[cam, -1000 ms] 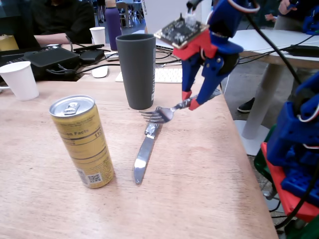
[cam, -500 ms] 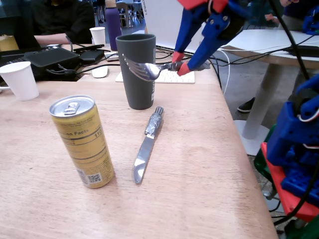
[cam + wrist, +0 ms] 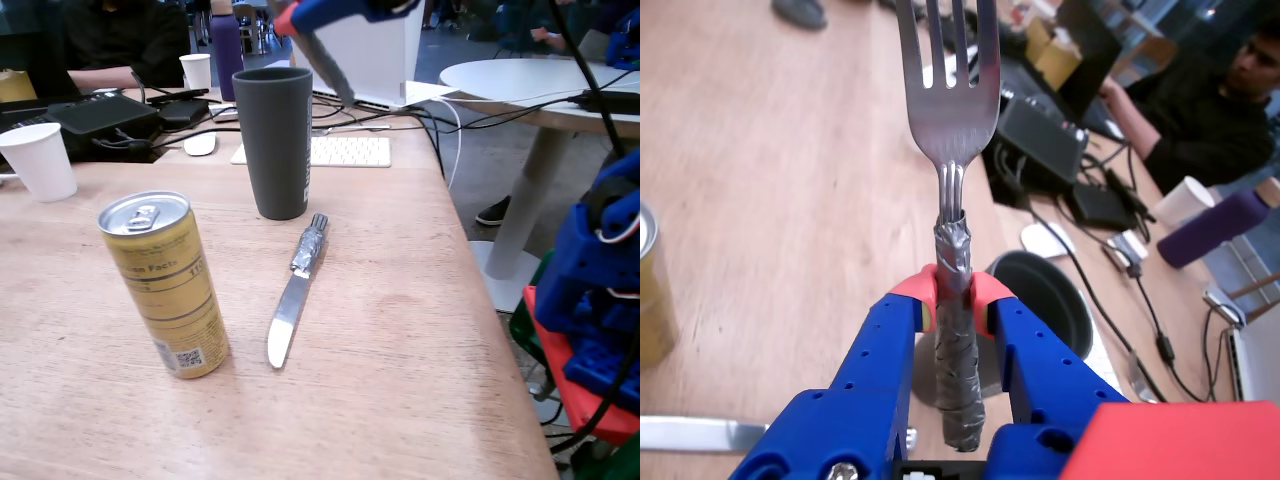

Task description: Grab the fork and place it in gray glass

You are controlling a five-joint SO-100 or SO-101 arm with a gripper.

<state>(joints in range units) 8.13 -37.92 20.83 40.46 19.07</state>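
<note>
My gripper (image 3: 953, 292) is shut on the textured handle of the silver fork (image 3: 948, 90), whose tines point away from the wrist camera. In the fixed view the blue gripper with red pads (image 3: 290, 18) holds the fork (image 3: 328, 70) tilted in the air, just above and to the right of the rim of the gray glass (image 3: 273, 140). The glass stands upright on the wooden table; its dark opening (image 3: 1052, 290) shows beside my right finger in the wrist view.
A silver knife (image 3: 293, 295) lies in front of the glass and also shows in the wrist view (image 3: 690, 432). A gold can (image 3: 165, 285) stands at the left. White paper cups (image 3: 40, 160), a keyboard (image 3: 350, 150), a mouse (image 3: 200, 143) and cables are behind. The table edge (image 3: 490, 300) runs along the right.
</note>
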